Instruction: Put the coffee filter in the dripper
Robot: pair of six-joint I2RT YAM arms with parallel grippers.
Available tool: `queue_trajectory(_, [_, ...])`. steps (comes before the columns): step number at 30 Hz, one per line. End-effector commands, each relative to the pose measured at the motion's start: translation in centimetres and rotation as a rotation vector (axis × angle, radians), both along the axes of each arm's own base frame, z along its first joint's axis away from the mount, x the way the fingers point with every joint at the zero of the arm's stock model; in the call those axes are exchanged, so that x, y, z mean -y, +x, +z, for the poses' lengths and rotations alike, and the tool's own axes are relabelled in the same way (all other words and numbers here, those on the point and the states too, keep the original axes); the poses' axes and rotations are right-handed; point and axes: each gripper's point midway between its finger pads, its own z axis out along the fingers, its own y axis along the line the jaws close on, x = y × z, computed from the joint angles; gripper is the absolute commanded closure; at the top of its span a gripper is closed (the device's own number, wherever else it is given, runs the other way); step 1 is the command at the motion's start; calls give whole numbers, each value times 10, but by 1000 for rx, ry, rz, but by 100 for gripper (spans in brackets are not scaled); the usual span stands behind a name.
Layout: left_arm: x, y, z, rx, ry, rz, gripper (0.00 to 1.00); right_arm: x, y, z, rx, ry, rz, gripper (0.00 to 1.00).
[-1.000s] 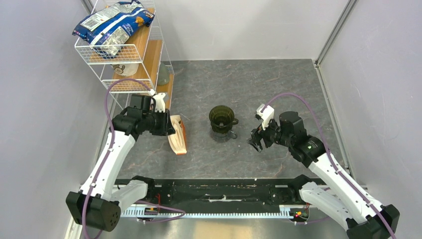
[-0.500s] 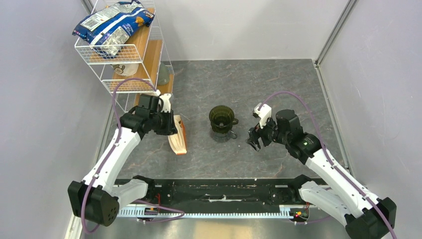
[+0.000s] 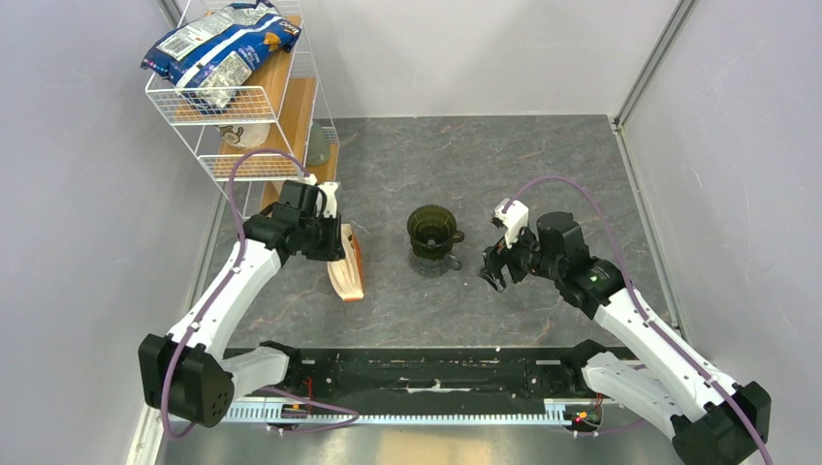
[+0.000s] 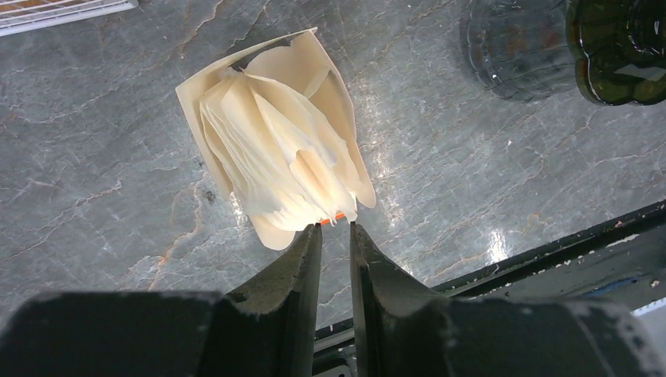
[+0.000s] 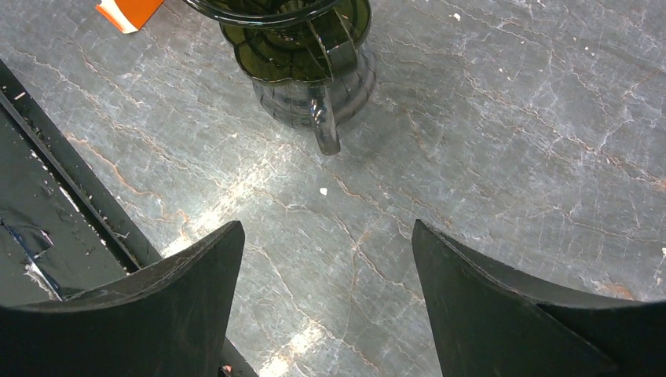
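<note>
Coffee filter (image 4: 271, 153) work has barely begun. The filters sit fanned inside the tan packet (image 4: 196, 98), which lies on the grey table (image 3: 543, 165) left of centre in the overhead view. No coffee filter is free of it. The dripper (image 3: 431, 231) stands at the middle of the table with nothing white in its bowl, so the pick, the carry and the drop all look to be ahead.

The left gripper (image 4: 335, 228) is at the packet's mouth, its jaws drawn nearly together with only a thin slit between them. The paper edges reach right to the tips, but I cannot tell whether a sheet is actually nipped. The right gripper (image 5: 326, 236) hangs over bare table just right of the dripper, jaws spread wide and holding nothing.

Each view adds something. Only the left wrist camera shows the packet's open mouth and the separate folds of paper; from overhead the packet is just a slim tan wedge with an orange edge. The right wrist camera shows, at the top of its frame, that the dripper seems to sit on a clear glass cup (image 5: 349, 90) with a handle, a stack the overhead view also shows, with the glass peeking out below the dripper. Only the overhead view takes in both arms at once, and the wire rack (image 3: 247, 107) in the upper left.
</note>
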Motion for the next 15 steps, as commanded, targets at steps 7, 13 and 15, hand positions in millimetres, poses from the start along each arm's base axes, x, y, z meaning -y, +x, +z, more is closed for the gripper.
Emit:
queue_trajectory(7, [15,16,12,64,-22,-24,75,-4,12,23,57,35,-17,13])
queue_trajectory(13, [15,23,4,51,-6,-13,75,-4,13,23,57,35,-19,12])
queue_trajectory(15, [16,26,2,49,-2,-14,75,-4,13,24,57,36,-20,12])
